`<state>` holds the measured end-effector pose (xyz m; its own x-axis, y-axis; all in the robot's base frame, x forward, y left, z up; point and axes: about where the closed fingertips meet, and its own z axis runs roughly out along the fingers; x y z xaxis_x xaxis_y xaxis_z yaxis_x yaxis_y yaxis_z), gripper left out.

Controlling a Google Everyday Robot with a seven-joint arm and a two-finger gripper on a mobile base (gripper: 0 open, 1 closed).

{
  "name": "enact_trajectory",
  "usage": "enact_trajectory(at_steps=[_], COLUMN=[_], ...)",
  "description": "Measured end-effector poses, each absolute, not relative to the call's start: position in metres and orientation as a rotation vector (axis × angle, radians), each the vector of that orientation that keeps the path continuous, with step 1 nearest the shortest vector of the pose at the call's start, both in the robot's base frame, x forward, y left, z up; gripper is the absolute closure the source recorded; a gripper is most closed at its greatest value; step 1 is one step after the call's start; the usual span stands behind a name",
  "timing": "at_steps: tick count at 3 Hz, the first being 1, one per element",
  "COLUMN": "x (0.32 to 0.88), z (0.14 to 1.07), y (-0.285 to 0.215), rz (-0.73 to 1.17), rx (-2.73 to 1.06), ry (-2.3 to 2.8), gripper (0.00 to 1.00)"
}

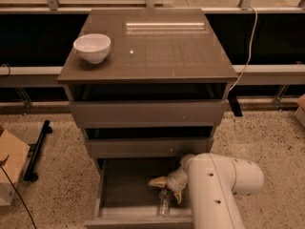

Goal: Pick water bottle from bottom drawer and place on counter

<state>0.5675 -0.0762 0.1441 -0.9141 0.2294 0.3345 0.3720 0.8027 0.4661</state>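
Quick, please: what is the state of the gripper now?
Gripper: open, holding nothing, down in the bottom drawer, fingers spread over the water bottle.

I see my hand (pixel 167 190) in the bottom drawer (pixel 125 187) — water bottle (pixel 165 203) in it too, near the drawer's front.

White bowl (pixel 92 47) sat upright. Cardboard box (pixel 10 168) lay well off to bowl's lower left, black stand (pixel 37 150) just beside it on speckled floor (pixel 66 190). White cable (pixel 245 56) hung far to bowl's right.
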Motion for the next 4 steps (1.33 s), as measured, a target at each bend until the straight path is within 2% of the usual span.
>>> enact_trajectory(at_steps=[2, 4], x=[0.561, 0.559], z=[0.125, 0.146], y=[-0.082, -0.087], rz=[-0.740, -0.761], rx=[-0.547, -0.529], ry=[-2.682, -2.689], gripper=[0.49, 0.97])
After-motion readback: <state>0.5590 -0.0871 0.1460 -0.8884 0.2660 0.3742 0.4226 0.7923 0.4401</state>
